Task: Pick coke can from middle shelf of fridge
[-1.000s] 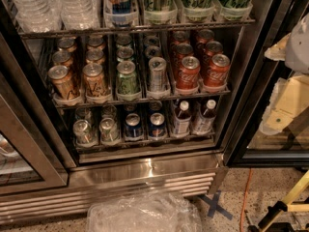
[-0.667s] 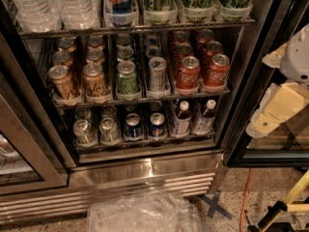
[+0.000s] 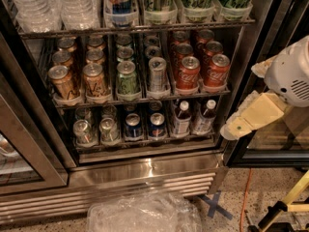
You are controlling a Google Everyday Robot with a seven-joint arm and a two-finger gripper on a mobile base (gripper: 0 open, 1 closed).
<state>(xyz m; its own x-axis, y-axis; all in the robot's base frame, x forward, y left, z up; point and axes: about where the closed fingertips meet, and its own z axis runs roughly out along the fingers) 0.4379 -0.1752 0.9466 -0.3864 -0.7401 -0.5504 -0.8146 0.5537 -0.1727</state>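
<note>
Hovering right of fridge (image 3: 145, 174), below middle shelf (image 3: 141, 99) level: gripper (image 3: 238, 126), empty, open. Coke cans (image 3: 187, 74): 6, 2 lanes x3.

We see a speckled, stone-look floor (image 3: 270, 182) under the fridge (image 3: 145, 170), whose slatted base grille (image 3: 96, 197) comes down to it. Directly on the floor, just in front of the grille, lies a crumpled clear plastic sheet (image 3: 145, 212). Near its right edge a blue tape cross (image 3: 216, 205) is stuck flat, and beside that a thin orange cable (image 3: 244, 197) runs along the floor. In the lower right corner a yellow bar (image 3: 285, 204) slants down; we cannot tell where it touches. The gripper (image 3: 236, 127) hangs above the floor, beside the fridge's right door frame.
</note>
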